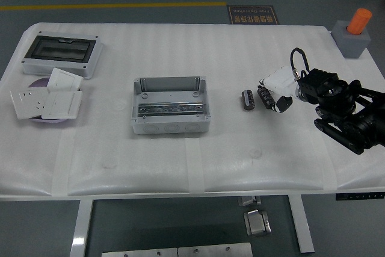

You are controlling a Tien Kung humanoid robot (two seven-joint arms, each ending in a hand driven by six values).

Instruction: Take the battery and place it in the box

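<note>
battery (247, 99): I judge it small, rigid, smooth, likely to roll; I'd pinch across its middle.
right hand (272, 93): just right of it; finger spread unclear.
box (171, 105): well left.

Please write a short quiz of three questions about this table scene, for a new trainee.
1. True or false: a battery lies inside the grey box.
2. Which hand is near the batteries? A left, B right.
3. Fill in: the orange cylinder stands at the table's far ____ corner.

Key: 1 false, both batteries lie on the table right of the box; 2 B; 3 right.
</note>
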